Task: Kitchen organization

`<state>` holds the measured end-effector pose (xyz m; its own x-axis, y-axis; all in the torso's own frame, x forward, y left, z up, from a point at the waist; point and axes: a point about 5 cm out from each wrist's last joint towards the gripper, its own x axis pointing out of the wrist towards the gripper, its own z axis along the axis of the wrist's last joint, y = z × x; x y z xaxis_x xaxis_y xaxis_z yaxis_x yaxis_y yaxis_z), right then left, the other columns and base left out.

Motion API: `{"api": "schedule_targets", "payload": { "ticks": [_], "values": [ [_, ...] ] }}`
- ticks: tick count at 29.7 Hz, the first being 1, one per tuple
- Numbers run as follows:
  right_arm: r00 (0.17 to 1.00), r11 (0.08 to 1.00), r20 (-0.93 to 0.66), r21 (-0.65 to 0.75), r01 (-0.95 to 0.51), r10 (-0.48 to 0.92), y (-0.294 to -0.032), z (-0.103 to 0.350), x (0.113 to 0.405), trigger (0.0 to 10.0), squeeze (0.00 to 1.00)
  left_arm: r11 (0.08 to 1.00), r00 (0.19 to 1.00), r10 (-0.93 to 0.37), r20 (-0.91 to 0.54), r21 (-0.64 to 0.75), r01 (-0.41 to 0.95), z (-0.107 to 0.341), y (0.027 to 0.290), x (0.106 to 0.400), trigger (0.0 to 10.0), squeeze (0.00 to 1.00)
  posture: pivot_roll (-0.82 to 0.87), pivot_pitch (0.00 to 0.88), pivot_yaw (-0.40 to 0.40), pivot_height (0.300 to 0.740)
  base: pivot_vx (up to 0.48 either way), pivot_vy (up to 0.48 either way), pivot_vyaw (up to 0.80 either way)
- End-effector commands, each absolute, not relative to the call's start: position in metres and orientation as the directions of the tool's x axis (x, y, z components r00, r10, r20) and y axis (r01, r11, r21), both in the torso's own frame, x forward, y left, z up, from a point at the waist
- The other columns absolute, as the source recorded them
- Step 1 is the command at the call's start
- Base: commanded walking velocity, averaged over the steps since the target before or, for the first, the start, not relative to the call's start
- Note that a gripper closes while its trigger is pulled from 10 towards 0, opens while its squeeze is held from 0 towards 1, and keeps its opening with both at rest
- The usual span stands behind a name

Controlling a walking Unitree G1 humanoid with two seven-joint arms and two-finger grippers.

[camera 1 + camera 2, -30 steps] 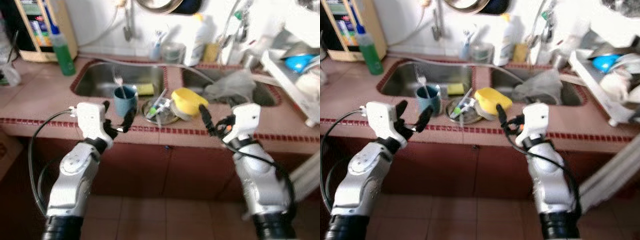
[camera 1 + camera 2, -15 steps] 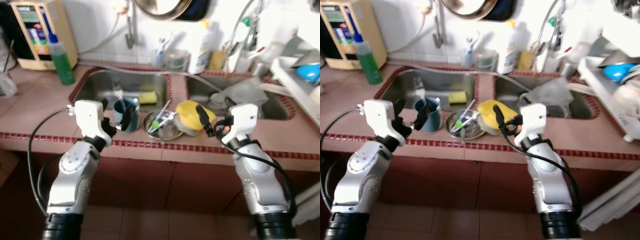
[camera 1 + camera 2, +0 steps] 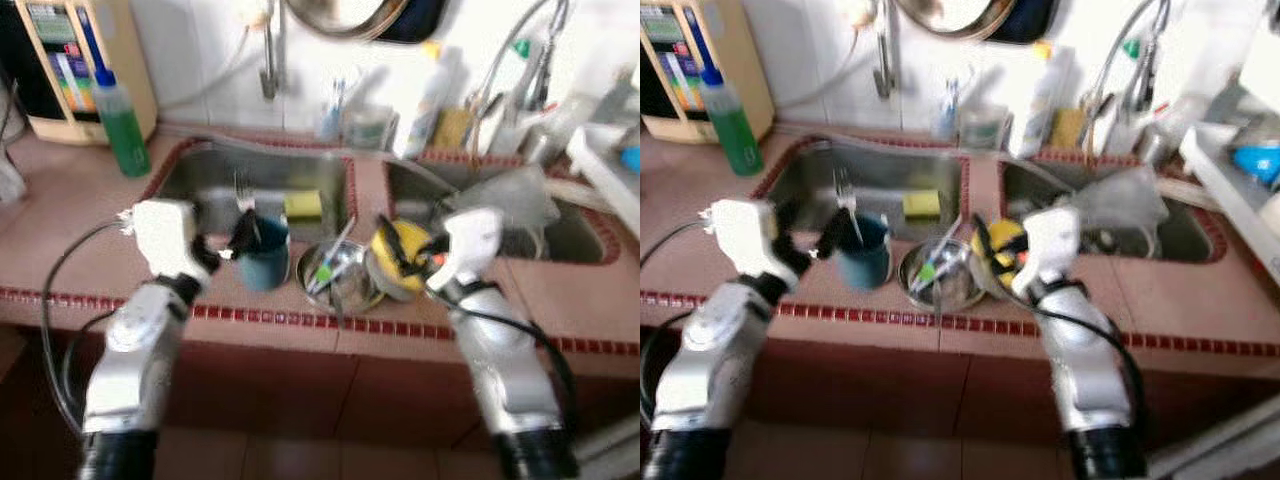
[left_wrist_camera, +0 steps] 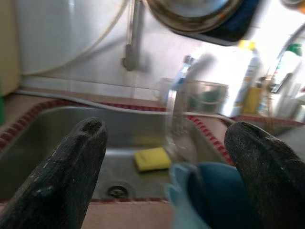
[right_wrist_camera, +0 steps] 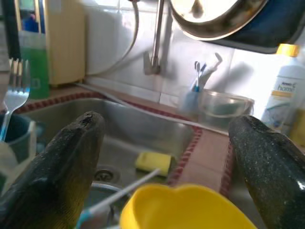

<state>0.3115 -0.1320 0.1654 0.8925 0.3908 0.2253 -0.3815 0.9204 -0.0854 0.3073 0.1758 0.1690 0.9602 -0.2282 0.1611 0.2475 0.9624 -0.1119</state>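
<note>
A blue cup with a fork in it stands on the counter's front strip, before the left sink. My left gripper is open right beside the cup; in the left wrist view the cup sits low between the two fingers. A steel bowl holding utensils lies next to a yellow bowl. My right gripper is open in front of the yellow bowl, which shows between its fingers.
A yellow sponge lies in the left sink. The right sink holds a crumpled plastic bag. A green soap bottle and a beige appliance stand back left, bottles by the tap, a dish rack at right.
The camera has shifted and the view is blurred. Both arms have reached forward: the left gripper is now close to the blue cup, the right one at the yellow bowl. Both remain open.
</note>
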Motion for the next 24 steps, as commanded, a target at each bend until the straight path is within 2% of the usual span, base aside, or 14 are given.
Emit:
{"api": "schedule_targets", "payload": {
  "ticks": [1,7,15,24],
  "values": [
    [0.891,0.921,0.235,-0.083,-0.38,0.389,-0.139,0.17,0.31,10.0,0.0,0.956,0.958,-0.249,0.14,-0.122,0.267,0.172,0.168,0.311,10.0,0.0,0.0,0.015,-0.032,0.74,0.0,0.0,0.0],
    [0.879,0.906,0.222,-0.058,-0.42,0.422,-0.135,0.169,0.307,10.0,0.0,0.959,0.962,-0.253,0.1,-0.107,0.263,0.177,0.174,0.318,10.0,0.0,0.0,0.019,-0.031,0.74,0.0,0.0,0.0],
    [0.811,0.83,0.199,-0.034,-0.556,0.551,-0.118,0.171,0.295,10.0,0.0,0.941,0.94,-0.335,0.068,-0.013,0.337,0.193,0.18,0.335,10.0,0.0,-0.01,0.02,-0.017,0.74,0.0,0.0,0.0],
    [0.807,0.826,0.204,-0.015,-0.564,0.554,-0.117,0.176,0.289,10.0,0.0,0.918,0.918,-0.395,-0.024,0.037,0.396,0.191,0.177,0.353,10.0,0.0,-0.03,0.025,0.002,0.74,0.0,0.0,0.0]
  ]
}}
